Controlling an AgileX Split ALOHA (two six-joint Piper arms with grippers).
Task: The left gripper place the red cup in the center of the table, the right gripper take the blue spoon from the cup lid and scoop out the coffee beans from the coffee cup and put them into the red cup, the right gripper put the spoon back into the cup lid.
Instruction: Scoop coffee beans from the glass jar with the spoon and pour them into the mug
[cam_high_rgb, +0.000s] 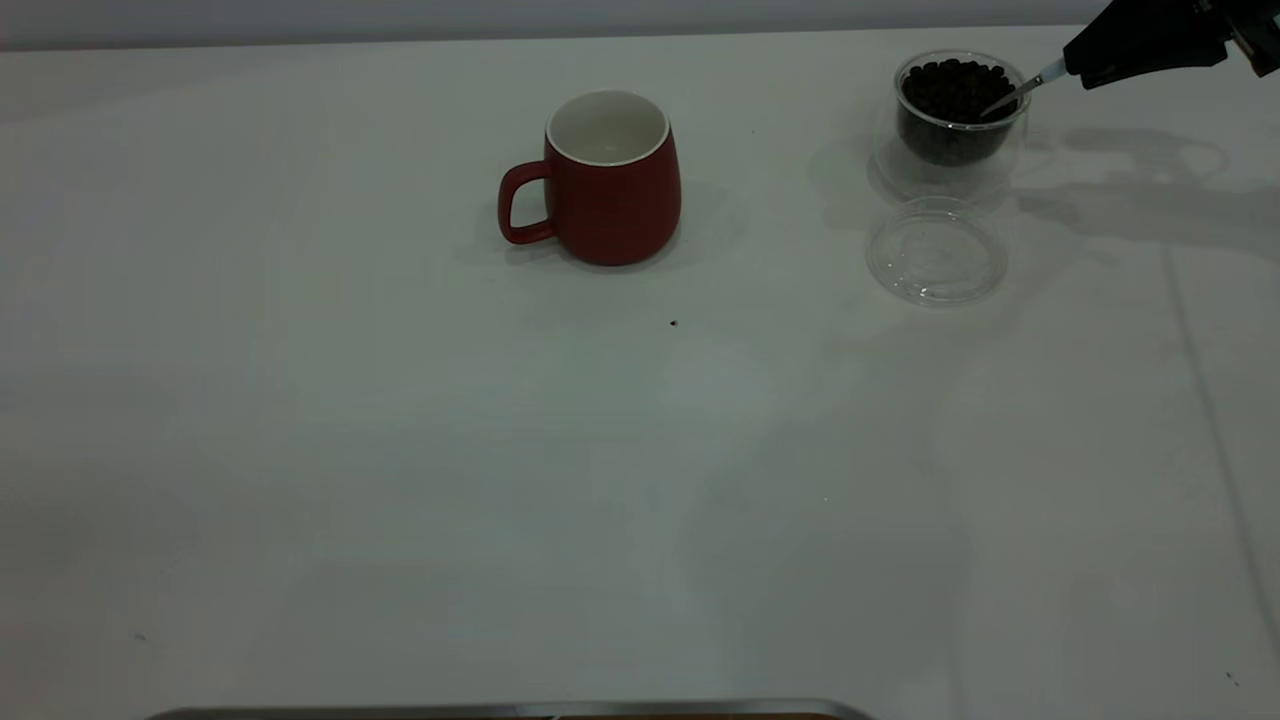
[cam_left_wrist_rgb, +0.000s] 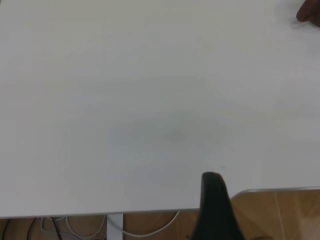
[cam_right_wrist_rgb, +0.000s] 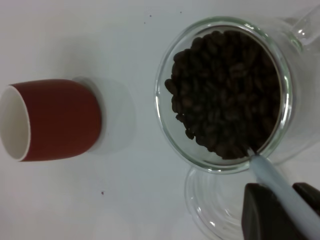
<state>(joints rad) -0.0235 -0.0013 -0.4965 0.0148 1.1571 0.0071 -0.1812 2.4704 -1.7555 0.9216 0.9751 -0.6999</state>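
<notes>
The red cup stands upright on the white table, handle towards the left, white inside showing nothing in it; the right wrist view shows the red cup too. The clear coffee cup at the far right holds a heap of coffee beans. My right gripper is shut on the blue spoon, whose bowl dips into the beans at the rim. The cup lid lies bare beside the coffee cup. My left gripper hangs at a table edge, far from the cup.
A tiny dark speck lies in front of the red cup. A metal-rimmed edge runs along the table's near side. Beyond the table edge, the left wrist view shows cables and wooden floor.
</notes>
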